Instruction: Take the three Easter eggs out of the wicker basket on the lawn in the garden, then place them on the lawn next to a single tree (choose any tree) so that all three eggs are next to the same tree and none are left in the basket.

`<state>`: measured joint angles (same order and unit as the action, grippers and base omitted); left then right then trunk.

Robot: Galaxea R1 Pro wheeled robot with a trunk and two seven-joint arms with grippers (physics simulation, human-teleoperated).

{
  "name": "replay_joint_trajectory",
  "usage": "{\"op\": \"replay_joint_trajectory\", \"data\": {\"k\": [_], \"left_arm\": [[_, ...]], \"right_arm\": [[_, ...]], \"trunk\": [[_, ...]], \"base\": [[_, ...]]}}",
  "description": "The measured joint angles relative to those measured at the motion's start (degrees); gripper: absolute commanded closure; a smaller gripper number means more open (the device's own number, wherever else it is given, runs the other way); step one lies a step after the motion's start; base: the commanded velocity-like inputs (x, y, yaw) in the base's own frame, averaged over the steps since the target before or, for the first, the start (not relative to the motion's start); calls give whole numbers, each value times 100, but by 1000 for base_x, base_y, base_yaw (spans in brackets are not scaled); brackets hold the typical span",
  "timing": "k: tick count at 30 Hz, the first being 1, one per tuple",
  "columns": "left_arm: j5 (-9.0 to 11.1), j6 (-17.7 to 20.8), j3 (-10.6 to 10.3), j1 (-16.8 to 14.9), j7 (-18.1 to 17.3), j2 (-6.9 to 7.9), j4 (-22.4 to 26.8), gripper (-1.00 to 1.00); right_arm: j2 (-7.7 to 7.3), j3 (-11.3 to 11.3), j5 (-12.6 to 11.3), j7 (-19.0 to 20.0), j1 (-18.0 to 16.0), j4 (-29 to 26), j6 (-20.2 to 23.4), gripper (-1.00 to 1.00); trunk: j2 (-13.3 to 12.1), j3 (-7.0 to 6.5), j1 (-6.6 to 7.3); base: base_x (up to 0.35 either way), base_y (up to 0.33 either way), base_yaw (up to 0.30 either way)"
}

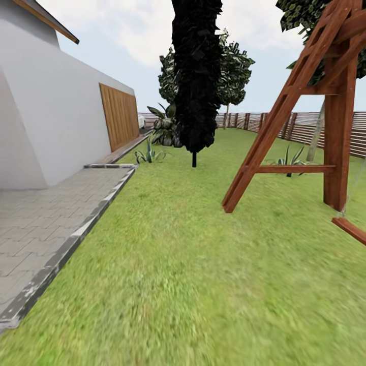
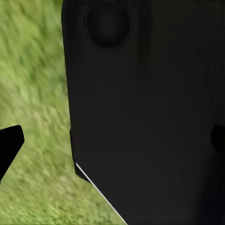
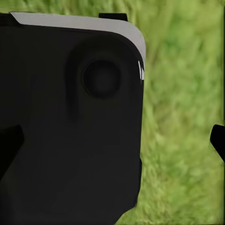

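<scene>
The lawn [image 1: 203, 264] stretches ahead through the garden in the head view. The Easter eggs and the wicker basket are out of view. A tree [image 1: 235, 66] with a rounded leafy crown and a thin pale trunk stands far back by the fence. Another such tree [image 1: 316, 133] rises behind the swing frame. My left gripper [image 2: 112, 143] hangs over grass, its fingertips [image 2: 10, 143] spread to the frame's edges, open and empty. My right gripper [image 3: 112, 140] is likewise open over grass, a fingertip [image 3: 217, 139] showing at each side edge. A dark part of the robot's body lies behind each.
An all-black columnar tree [image 1: 196, 76] stands mid-lawn ahead. A wooden swing frame [image 1: 325, 117] occupies the right. A grey paved path [image 1: 46, 218] with a kerb runs along the white house [image 1: 51, 112] at left. A slatted fence [image 1: 300, 127] closes the back, with spiky plants [image 1: 150, 155] near it.
</scene>
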<state>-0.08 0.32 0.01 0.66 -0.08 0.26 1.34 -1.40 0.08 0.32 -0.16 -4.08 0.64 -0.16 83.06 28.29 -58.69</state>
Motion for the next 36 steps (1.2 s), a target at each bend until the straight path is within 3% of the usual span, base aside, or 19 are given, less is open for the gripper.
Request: {"op": "replay_joint_trajectory", "data": {"k": [36], "left_arm": [[0, 0, 4, 0, 0, 0, 0, -100]], "right_arm": [[-4, 0, 0, -15, 0, 0, 2, -100]], "trunk": [[0, -184, 0]], "base": [[334, 0, 6]]}}
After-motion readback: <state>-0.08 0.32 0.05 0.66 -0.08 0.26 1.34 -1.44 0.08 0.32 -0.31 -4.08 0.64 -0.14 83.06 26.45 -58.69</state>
